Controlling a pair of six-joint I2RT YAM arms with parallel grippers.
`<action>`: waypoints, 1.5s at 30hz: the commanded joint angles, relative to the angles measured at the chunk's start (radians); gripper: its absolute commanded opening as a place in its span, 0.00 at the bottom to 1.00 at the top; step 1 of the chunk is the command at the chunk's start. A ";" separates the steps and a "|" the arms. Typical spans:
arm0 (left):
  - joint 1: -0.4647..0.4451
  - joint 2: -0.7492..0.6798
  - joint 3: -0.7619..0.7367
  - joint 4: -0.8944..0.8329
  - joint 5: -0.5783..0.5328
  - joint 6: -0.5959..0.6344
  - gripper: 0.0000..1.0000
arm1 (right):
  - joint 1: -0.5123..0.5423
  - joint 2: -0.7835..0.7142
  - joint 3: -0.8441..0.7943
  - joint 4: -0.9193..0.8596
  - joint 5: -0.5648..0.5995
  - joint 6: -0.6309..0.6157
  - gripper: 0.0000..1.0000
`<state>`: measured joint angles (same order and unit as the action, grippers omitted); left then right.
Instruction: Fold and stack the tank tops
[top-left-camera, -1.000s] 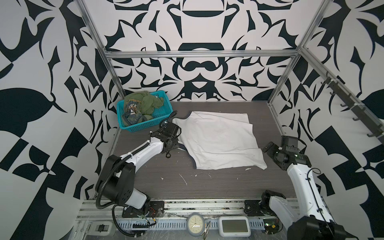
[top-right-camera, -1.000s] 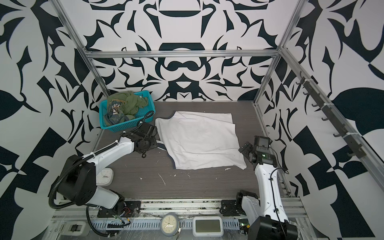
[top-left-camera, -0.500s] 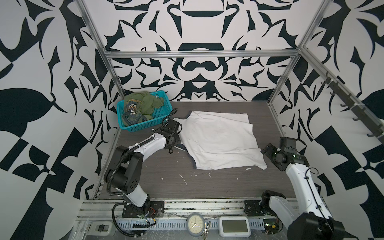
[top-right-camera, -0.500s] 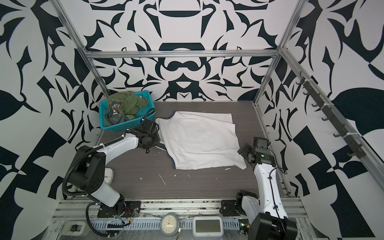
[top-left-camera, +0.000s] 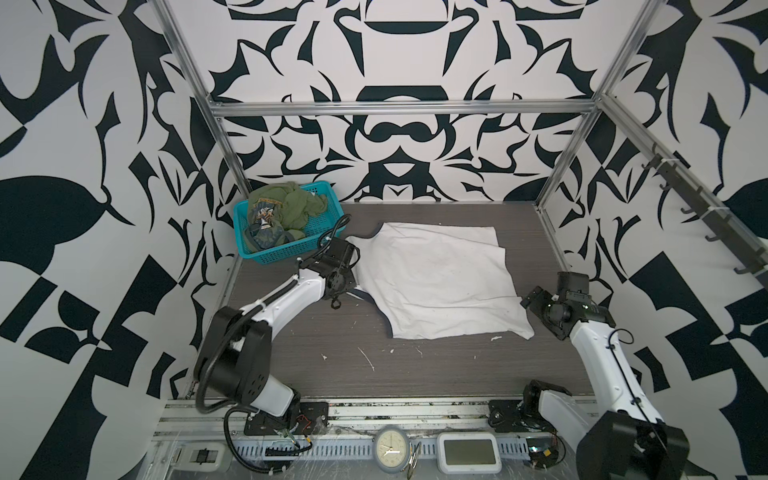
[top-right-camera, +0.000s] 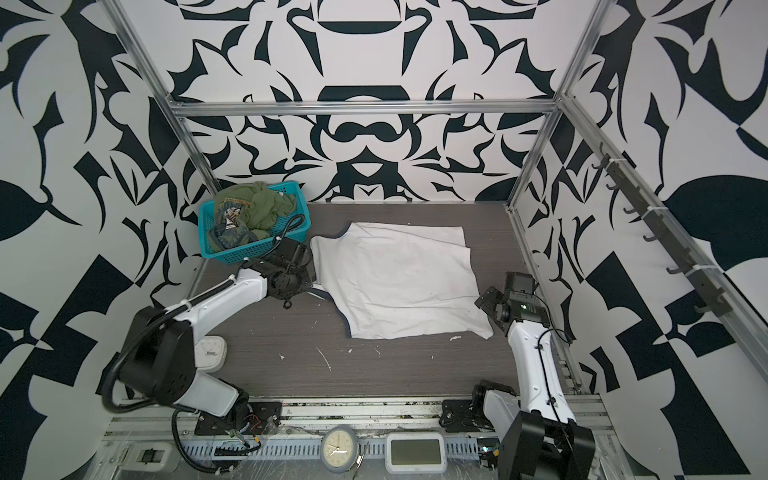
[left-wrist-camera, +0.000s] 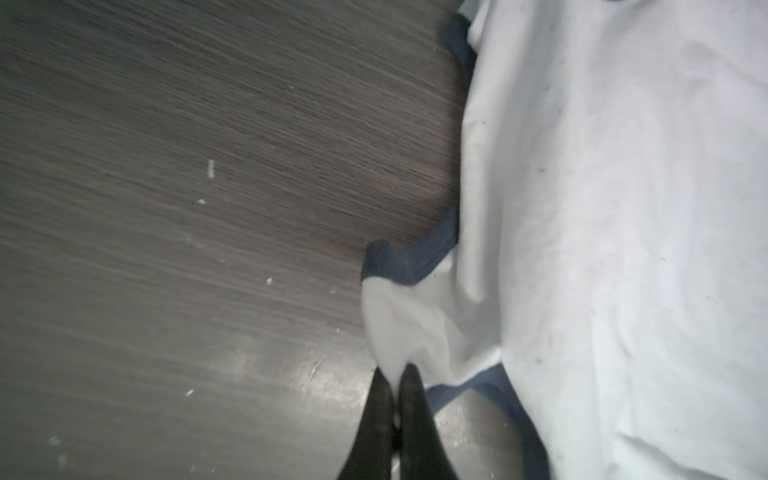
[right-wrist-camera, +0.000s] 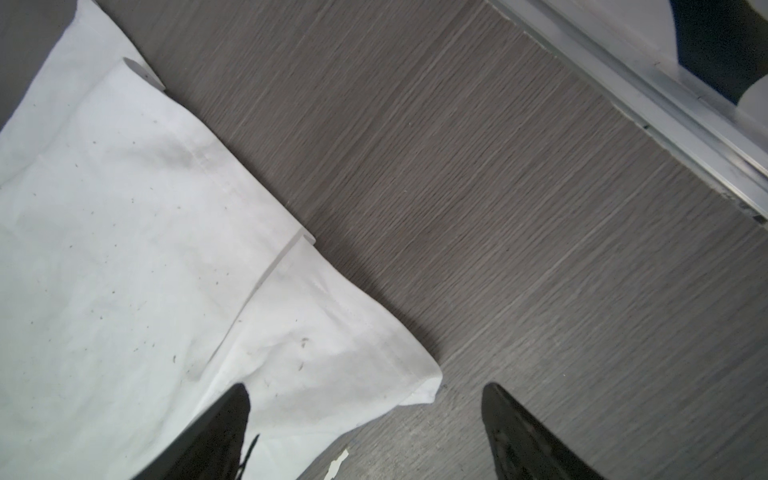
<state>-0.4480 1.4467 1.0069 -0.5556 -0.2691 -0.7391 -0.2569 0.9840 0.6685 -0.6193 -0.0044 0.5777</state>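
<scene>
The white tank top (top-left-camera: 436, 282) (top-right-camera: 395, 278) lies spread flat on the dark wood table, its navy-trimmed straps toward the left. My left gripper (left-wrist-camera: 394, 376) (top-left-camera: 347, 286) (top-right-camera: 307, 286) is shut on the near strap of the white tank top (left-wrist-camera: 623, 208), pinching a white fold just past the navy trim. My right gripper (right-wrist-camera: 365, 395) (top-left-camera: 534, 301) (top-right-camera: 486, 301) stands open low over the near right hem corner of the white tank top (right-wrist-camera: 104, 249), one finger above the cloth, the other above bare table. The olive green tank top (top-left-camera: 291, 205) (top-right-camera: 257, 203) is bunched in the basket.
The teal mesh basket (top-left-camera: 282, 251) (top-right-camera: 249, 253) stands at the back left, just behind my left wrist. Aluminium frame posts and a rail (right-wrist-camera: 665, 104) border the table. A small white timer (top-right-camera: 210, 351) lies by the left arm's base. White scraps (top-left-camera: 368, 359) dot the front.
My left gripper has closed on the white top's strap while the arm folded in closer. The right gripper has barely moved and stays open.
</scene>
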 joint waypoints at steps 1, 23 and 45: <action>0.005 -0.163 -0.050 -0.193 -0.077 -0.029 0.00 | 0.041 0.026 0.042 0.029 -0.013 -0.019 0.88; 0.143 -0.197 -0.194 -0.178 -0.175 -0.125 0.68 | 0.326 0.234 0.095 0.026 0.052 -0.049 0.87; -0.517 0.210 -0.105 0.134 0.238 -0.195 0.72 | 0.349 0.484 0.105 0.079 -0.033 0.014 0.86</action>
<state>-0.9558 1.6196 0.9230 -0.4408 -0.0864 -0.9066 0.0906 1.4593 0.7475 -0.5068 -0.0933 0.5625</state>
